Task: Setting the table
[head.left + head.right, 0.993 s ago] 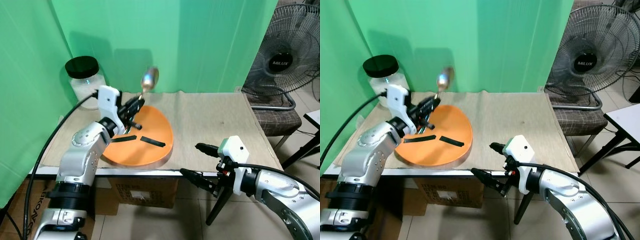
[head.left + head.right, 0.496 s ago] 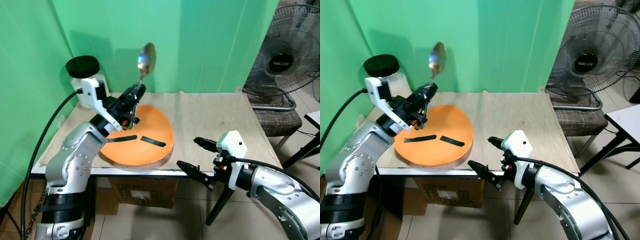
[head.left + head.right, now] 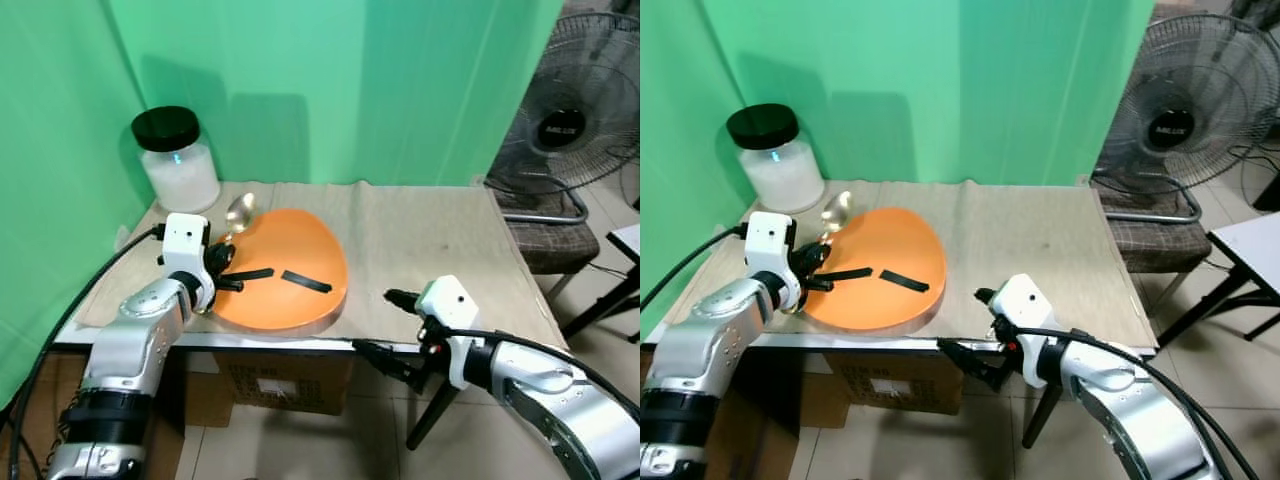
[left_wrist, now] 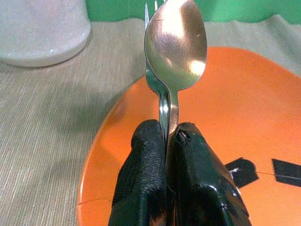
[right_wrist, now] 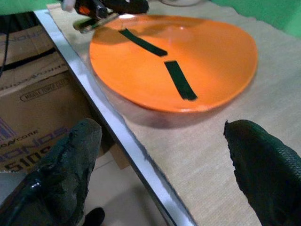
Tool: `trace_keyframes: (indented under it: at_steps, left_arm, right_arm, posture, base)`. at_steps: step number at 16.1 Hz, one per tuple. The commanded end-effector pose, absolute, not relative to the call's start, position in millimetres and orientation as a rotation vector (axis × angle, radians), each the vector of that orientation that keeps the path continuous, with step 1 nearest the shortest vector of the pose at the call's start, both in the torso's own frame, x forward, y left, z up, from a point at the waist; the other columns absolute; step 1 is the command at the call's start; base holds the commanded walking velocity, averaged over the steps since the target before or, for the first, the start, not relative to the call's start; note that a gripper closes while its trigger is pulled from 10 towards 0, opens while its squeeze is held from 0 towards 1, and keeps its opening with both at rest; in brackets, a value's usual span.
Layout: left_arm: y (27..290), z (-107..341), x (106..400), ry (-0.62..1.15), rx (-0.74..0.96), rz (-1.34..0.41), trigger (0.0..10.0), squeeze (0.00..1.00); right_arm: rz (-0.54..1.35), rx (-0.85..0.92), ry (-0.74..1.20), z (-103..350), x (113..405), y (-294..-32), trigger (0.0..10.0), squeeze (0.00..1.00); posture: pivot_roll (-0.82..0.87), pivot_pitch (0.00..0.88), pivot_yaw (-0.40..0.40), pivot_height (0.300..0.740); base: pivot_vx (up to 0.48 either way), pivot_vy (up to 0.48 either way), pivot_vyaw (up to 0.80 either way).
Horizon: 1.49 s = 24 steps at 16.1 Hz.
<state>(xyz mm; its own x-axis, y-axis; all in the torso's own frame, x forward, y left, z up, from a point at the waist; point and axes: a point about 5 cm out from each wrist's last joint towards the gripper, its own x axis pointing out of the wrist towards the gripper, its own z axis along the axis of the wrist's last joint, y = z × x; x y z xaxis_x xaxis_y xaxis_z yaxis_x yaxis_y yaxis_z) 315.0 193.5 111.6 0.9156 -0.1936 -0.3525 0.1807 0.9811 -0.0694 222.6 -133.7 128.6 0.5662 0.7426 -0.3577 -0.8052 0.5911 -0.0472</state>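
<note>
- The orange plate (image 3: 283,268) lies on the bench (image 3: 440,250), on its beige cloth, near the front edge and toward the left end. Two black tape strips (image 3: 305,282) are stuck on the plate's face.
- The left tool (image 4: 167,141) sits at the plate's left rim, its fingers (image 4: 146,174) clenched on the handles of a spoon (image 4: 176,42) and a fork (image 4: 151,70) held together.
- The spoon's bowl points away from the plate's front, toward the glass jar (image 3: 178,160); the fork lies directly behind the spoon, its tines peeking past the bowl's edge.
- In the left eye view the spoon bowl (image 3: 238,210) is low, just beyond the plate's back-left rim; whether it touches the cloth cannot be told.
- The jar, with a black lid and white contents, stands behind the plate at the bench's back-left corner, apart from the plate's rim.
- To the right of the plate, the cloth runs bare to the bench's right edge, a broad open stretch.
- The right tool (image 3: 395,330) hangs at the bench's front edge, right of the plate, released, its fingers (image 5: 61,169) spread wide; one fingertip is over the cloth, the other below the metal edge strip.
- A cardboard box (image 3: 290,385) sits under the bench, below the plate.
- A standing fan (image 3: 575,120) and a chair seat (image 3: 555,240) are beyond the bench's right edge, well apart from the plate.
</note>
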Motion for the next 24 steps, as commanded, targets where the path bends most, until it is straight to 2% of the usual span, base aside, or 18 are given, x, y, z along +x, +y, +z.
trace_keyframes:
  at_steps: [1,5,6,7,9,10,11,17,19,20,21,24]
  left_arm:
    - [191,118,322,0.354,-0.032,-0.187,0.0,0.0]
    - [183,109,329,0.392,-0.058,-0.197,0.0,0.0]
    - [182,109,332,0.399,-0.055,-0.2,1.2,0.0]
    - [181,109,335,0.425,-0.055,-0.184,10.0,0.0]
    - [180,110,338,0.424,-0.062,-0.19,10.0,0.0]
    - [180,110,337,0.426,-0.063,-0.183,10.0,0.56]
    - [182,108,336,0.431,-0.063,-0.177,10.0,1.0]
    - [187,114,335,0.401,-0.05,-0.159,10.0,1.0]
    - [190,140,332,0.216,-0.001,-0.168,10.0,1.0]
    - [192,148,325,0.166,0.014,-0.149,10.0,0.57]
    - [192,155,314,0.121,0.051,-0.131,10.0,0.0]
    - [184,164,283,0.038,0.087,-0.085,10.0,0.0]
  right_arm:
    - [0.922,-0.227,0.319,131,223,-132,10.0,0.0]
    - [0.925,-0.232,0.329,129,217,-131,10.0,0.0]
    - [0.922,-0.233,0.331,128,218,-133,10.0,0.0]
    - [0.919,-0.236,0.334,129,219,-134,10.0,0.0]
    - [0.919,-0.24,0.332,131,219,-136,10.0,0.0]
    - [0.927,-0.237,0.335,131,216,-136,10.0,0.0]
    - [0.952,-0.232,0.339,131,212,-135,10.0,0.0]
    - [0.981,-0.22,0.325,134,214,-134,10.0,0.0]
    - [0.943,-0.214,0.301,135,218,-134,10.0,0.0]
    - [0.878,-0.205,0.271,136,221,-134,10.0,0.0]
    - [0.781,-0.19,0.235,136,226,-135,10.0,0.0]
    - [0.61,-0.129,0.189,134,233,-135,10.0,0.0]
  posture:
    - [-0.11,0.0,0.026,0.74]
    - [-0.13,0.0,0.05,0.74]
    - [-0.14,0.0,0.048,0.74]
    - [-0.14,0.0,0.048,0.74]
    - [-0.17,0.0,0.038,0.74]
    - [-0.17,0.0,0.041,0.74]
    - [-0.17,0.0,0.045,0.74]
    - [-0.15,0.0,0.041,0.74]
    - [-0.14,0.0,0.067,0.74]
    - [-0.13,0.0,0.093,0.74]
    - [-0.13,0.0,0.095,0.74]
    - [-0.09,0.0,0.068,0.74]
  base:
    - [0.0,0.0,0.0]
    - [0.0,0.0,0.0]
    - [0.0,0.0,0.0]
    - [0.0,0.0,0.0]
    - [0.0,0.0,0.0]
    - [0.0,0.0,0.0]
    - [0.0,0.0,0.0]
    - [0.0,0.0,0.0]
    - [0.0,0.0,0.0]
    - [0.0,0.0,0.0]
    - [0.0,0.0,0.0]
    - [0.0,0.0,0.0]
